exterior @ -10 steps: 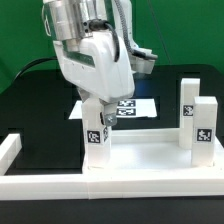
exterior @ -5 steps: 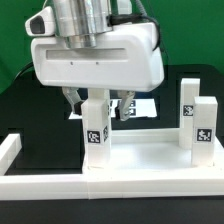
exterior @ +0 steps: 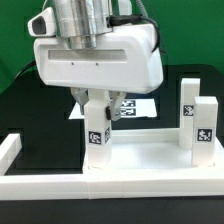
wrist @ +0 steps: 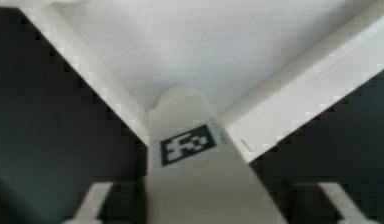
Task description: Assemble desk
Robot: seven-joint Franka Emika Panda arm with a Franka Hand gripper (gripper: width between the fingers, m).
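Exterior view, left to right. A white border bar [exterior: 10, 150] sits at the far left edge on the black table [exterior: 40, 110] and runs along the front. Next comes an upright white leg [exterior: 97, 128] with a black-and-white tag, standing at the near-left corner of the tabletop [exterior: 145, 160]. The gripper [exterior: 98, 100] is directly above this leg with its fingers [exterior: 84, 101] down on both sides of the leg's top. The jaws are partly narrowed around it, but I cannot tell if the pads actually touch. Behind the gripper lies the marker board [exterior: 135, 104], flat on the table. On the right, two more legs [exterior: 196, 120] stand upright, close together, both with tags.

Wrist view: the leg [wrist: 192, 150] is centred between the two fingertips [wrist: 91, 200], its tag faces the camera, and a small gap shows on the right side. The tabletop's rim [wrist: 100, 70] runs diagonally beyond it.
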